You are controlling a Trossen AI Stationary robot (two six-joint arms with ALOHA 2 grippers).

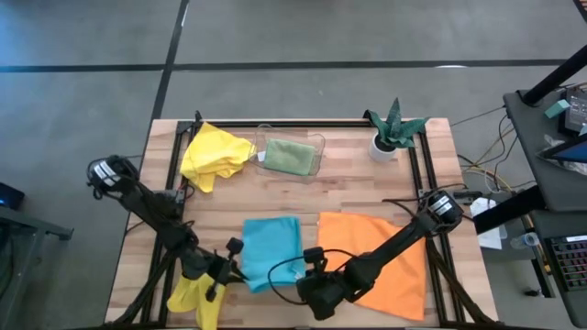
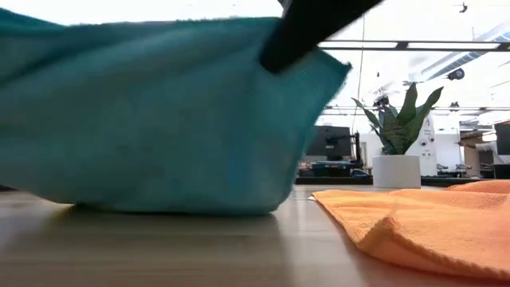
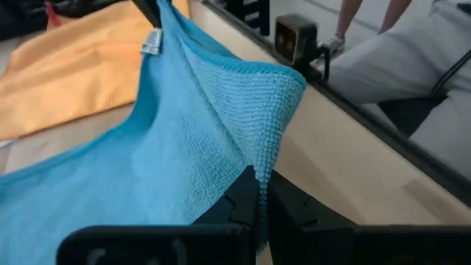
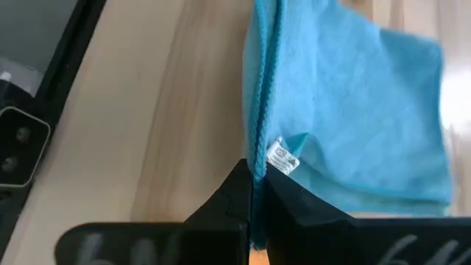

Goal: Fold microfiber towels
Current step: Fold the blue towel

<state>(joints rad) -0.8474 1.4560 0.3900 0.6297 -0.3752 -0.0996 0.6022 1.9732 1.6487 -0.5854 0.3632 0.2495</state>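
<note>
High view — both pincers, left pincer (image 1: 231,266) and right pincer (image 1: 295,278), clenched on turquoise towel (image 1: 271,249).

The left arm is stretched from its base at nine o'clock toward six o'clock, low over the table. The left gripper (image 1: 231,269) is held at about seven o'clock, its jaws pinched tight on an edge of the turquoise blue towel (image 1: 271,249). The right arm is reached from three o'clock down toward six o'clock. The right gripper (image 1: 303,275) is set at about six o'clock, its jaws likewise clamped on another edge of that towel.
</note>
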